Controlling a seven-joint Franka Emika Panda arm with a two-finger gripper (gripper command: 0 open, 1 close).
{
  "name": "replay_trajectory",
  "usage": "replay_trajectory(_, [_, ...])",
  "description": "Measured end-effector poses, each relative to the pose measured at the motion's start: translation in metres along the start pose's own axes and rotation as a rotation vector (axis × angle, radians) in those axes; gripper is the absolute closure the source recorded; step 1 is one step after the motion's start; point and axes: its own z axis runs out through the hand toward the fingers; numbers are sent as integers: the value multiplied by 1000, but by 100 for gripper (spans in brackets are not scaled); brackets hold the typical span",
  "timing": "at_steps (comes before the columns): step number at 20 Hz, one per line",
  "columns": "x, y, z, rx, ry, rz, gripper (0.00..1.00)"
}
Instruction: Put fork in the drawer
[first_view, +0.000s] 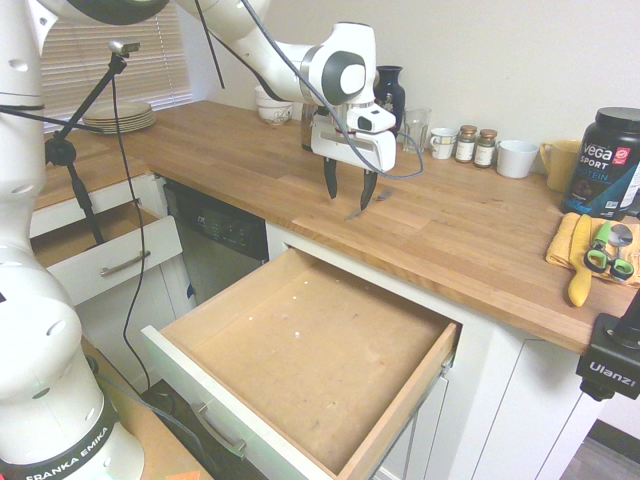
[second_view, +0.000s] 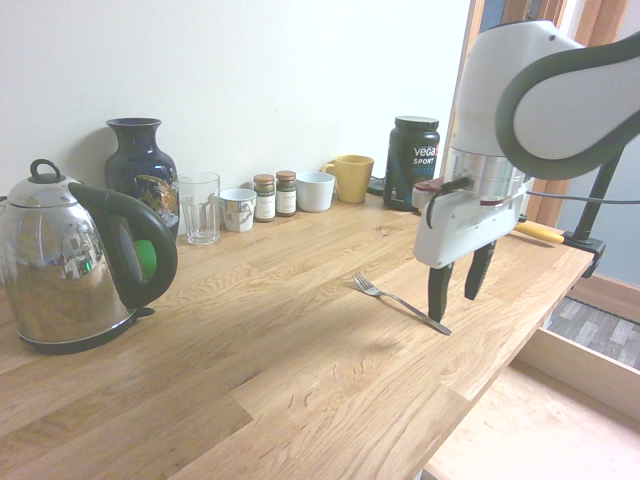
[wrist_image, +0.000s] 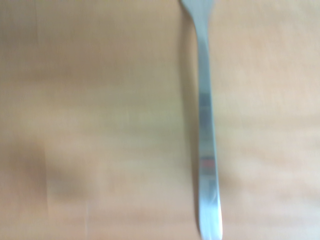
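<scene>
Fork lies flat on wooden countertop, not held, tines toward the back wall. Gripper hangs above fork's handle end, pointing straight down, fingers spread wide, nothing between them. In wrist view fork handle runs lengthwise over blurred wood grain.

Writing: black tub reads "vega SPORT"; arm base reads "FRANKA EMIKA"; black camera block at counter edge reads "Ulanzi". Spice jar labels too small to read.

Surface: light oak butcher-block counter, L-shaped, white cabinets below, plain pale wall, window blinds in the corner. Drawer pulled fully out below the counter, white front, metal bar handle, brown board bottom, nothing inside. Second, narrower white drawer also partly out, to its left in the first exterior view.

Counts: one fork, two spice jars, one clear glass, one dark blue vase, one steel kettle, one yellow mug, one white mug, one small patterned cup, one stack of white bowls, one stack of plates, one yellow cloth with a yellow-handled utensil on it.
</scene>
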Motion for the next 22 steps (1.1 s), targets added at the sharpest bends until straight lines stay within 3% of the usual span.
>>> replay_trajectory(9, [33, -50, 10, -24, -21, 0, 0])
replay_trajectory(10, [37, -52, 10, -26, -21, 2, 100])
replay_trajectory(22, [49, -56, 26, -40, -50, -9, 100])
